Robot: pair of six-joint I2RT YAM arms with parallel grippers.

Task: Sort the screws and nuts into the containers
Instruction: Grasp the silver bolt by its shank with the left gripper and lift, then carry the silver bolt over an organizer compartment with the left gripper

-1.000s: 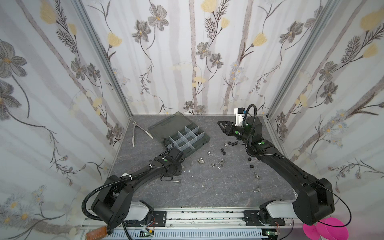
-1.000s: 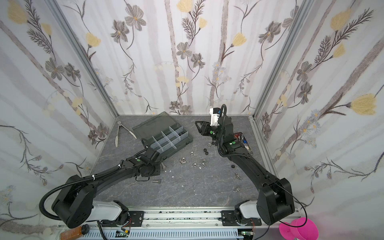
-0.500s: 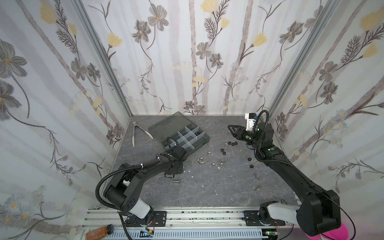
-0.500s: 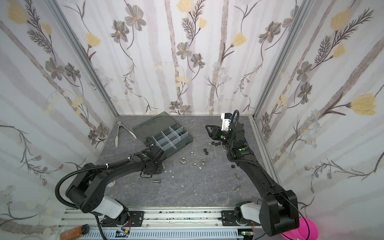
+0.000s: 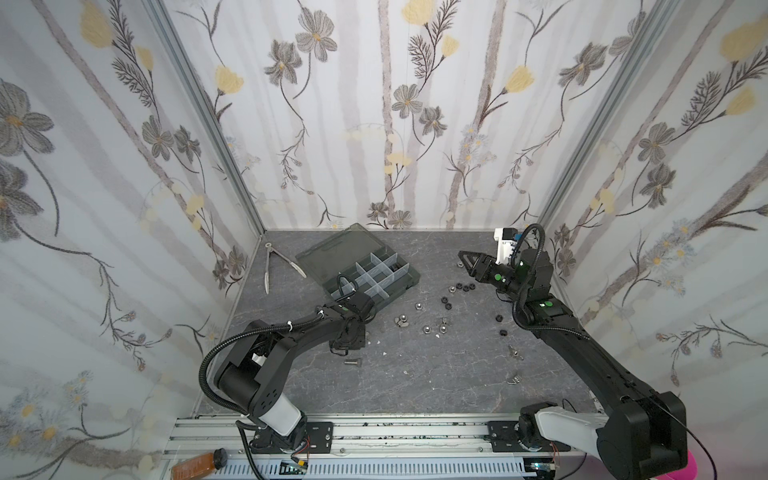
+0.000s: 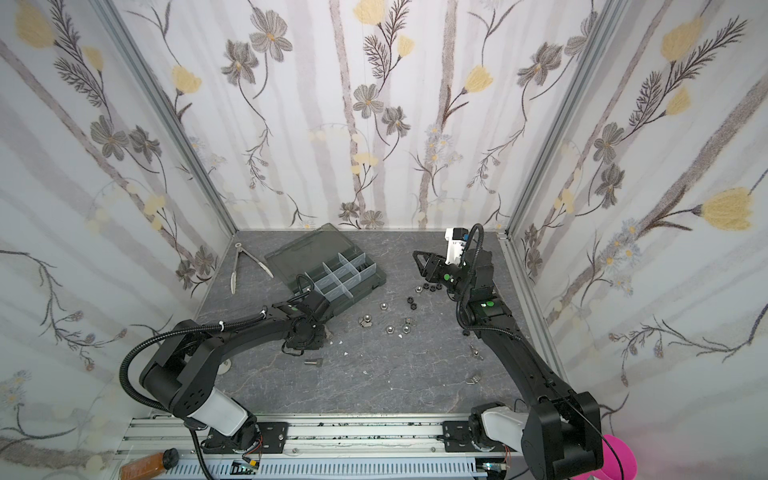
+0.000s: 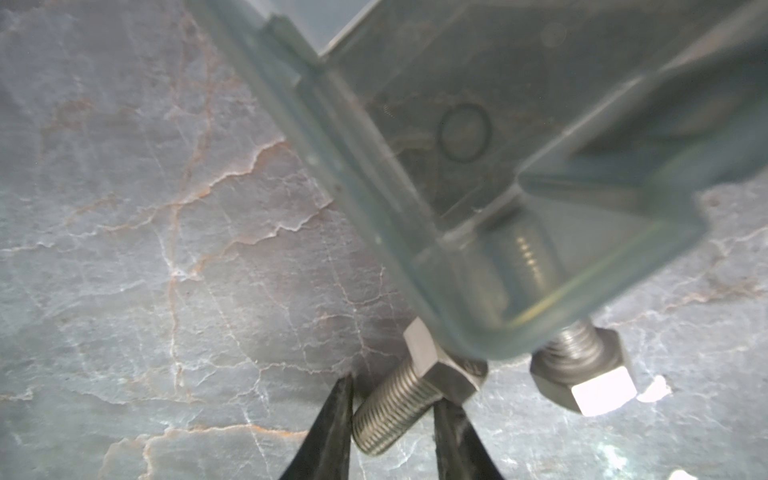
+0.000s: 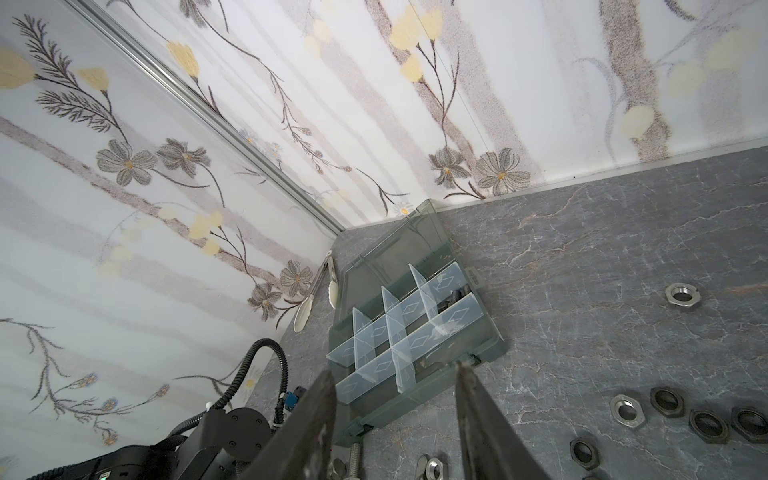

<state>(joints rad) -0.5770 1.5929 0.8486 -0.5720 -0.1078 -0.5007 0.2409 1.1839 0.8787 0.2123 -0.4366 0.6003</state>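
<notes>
Since the short shiny silver hex-head bolt (image 7: 415,395) is lying on the grey bench (image 7: 166,249) at the smoky-grey plastic organizer box (image 7: 374,187) corner, left gripper (image 7: 395,395) fingers are closing around its threaded shank (prob. rigid, heavyish, slick) w/ right gripper (image 8: 395,370) fingers hanging apart, empty.

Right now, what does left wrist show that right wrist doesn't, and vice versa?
Left wrist only: the left gripper closing around a bolt's thread. Right wrist only: tongs, loose nuts, the dividers, the open right gripper, the left arm. Both: the box, the grey table.
</notes>
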